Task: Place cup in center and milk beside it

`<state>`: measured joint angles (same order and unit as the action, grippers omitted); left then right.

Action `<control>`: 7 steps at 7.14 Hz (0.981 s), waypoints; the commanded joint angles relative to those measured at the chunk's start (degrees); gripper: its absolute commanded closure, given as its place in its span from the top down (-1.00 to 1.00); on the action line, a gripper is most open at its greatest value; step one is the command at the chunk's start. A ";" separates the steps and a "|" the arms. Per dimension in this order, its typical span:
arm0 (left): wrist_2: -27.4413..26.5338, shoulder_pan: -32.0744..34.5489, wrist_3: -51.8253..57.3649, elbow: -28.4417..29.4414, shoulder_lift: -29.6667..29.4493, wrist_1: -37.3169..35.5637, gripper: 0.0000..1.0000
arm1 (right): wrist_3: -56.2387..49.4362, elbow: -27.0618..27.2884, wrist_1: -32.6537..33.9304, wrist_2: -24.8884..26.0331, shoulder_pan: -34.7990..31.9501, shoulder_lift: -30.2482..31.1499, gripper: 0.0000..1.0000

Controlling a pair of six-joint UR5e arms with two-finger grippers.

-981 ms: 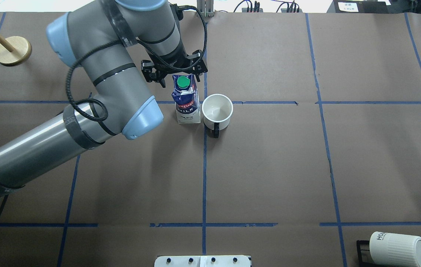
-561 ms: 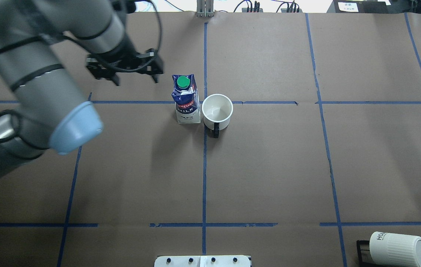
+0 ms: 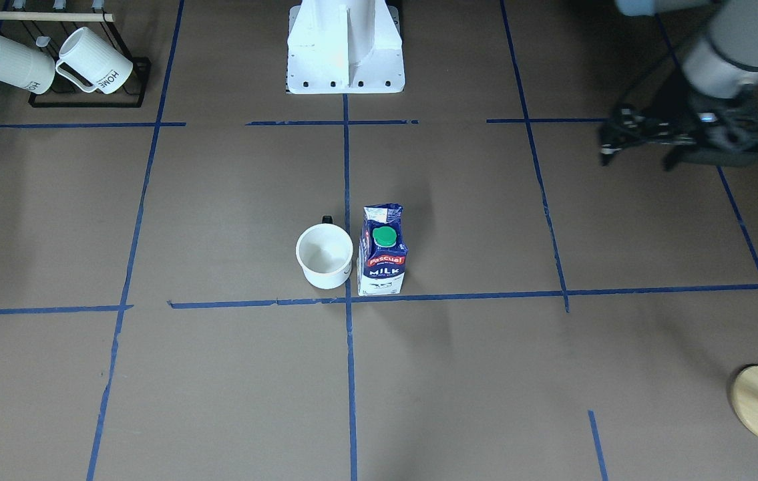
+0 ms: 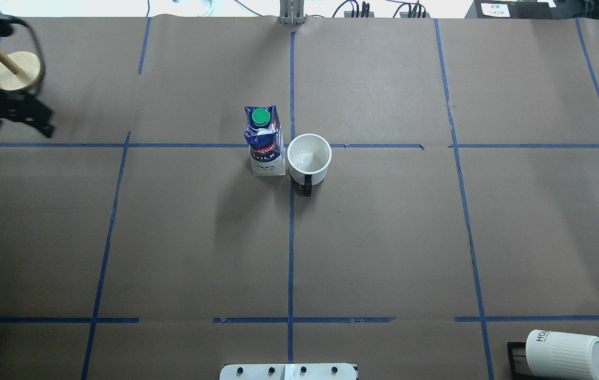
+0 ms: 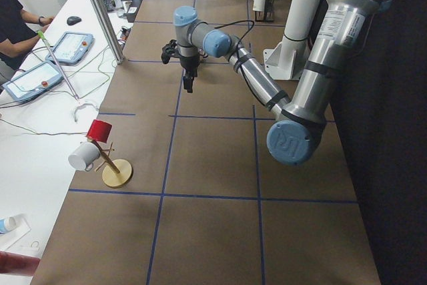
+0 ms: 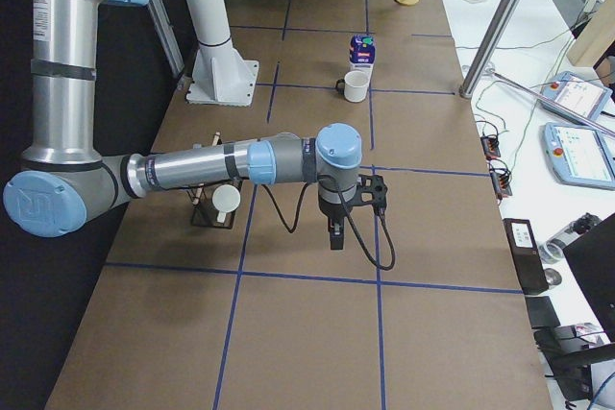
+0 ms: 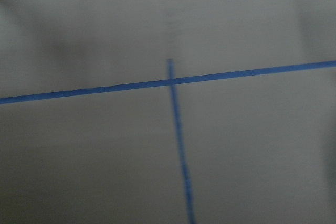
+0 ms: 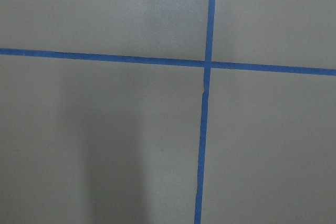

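The cup point(image 4: 308, 153) is a white mug with a black handle. It stands upright just right of the center tape crossing point(image 4: 292, 145). The milk point(image 4: 265, 141), a blue and white carton with a green cap, stands upright touching or nearly touching the cup's left side. Both also show in the front-facing view, cup point(image 3: 324, 256) and milk point(image 3: 383, 257). My left gripper point(image 4: 20, 129) is open and empty at the far left edge, well away from both. My right gripper point(image 6: 336, 228) shows only in the exterior right view, and is open and empty.
A wooden mug tree base point(image 4: 18, 71) stands by the left gripper. A black rack with ribbed "HOME" mugs point(image 3: 51, 60) sits at the near right corner. The white robot base point(image 3: 345, 47) is at the near middle edge.
My left arm has swung away to the left, from just behind the milk carton to the table's left edge, gripper open throughout. The cup and milk have not moved.
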<state>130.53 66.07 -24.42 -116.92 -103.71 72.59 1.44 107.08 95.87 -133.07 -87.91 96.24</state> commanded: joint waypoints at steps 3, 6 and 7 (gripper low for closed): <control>2.45 20.82 37.45 17.72 7.82 0.35 1.00 | -3.97 -0.82 -0.07 -1.84 -1.03 1.93 1.00; 2.45 23.84 40.16 26.55 9.13 5.80 1.00 | -4.52 -0.82 -0.07 -5.18 -1.30 2.81 1.00; 3.41 24.02 39.98 26.74 11.23 8.24 1.00 | -4.43 -0.82 -0.07 -5.18 -1.30 2.81 1.00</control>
<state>133.19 89.72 15.49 -91.42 -94.44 78.41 -3.00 106.22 95.80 -138.00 -89.17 98.98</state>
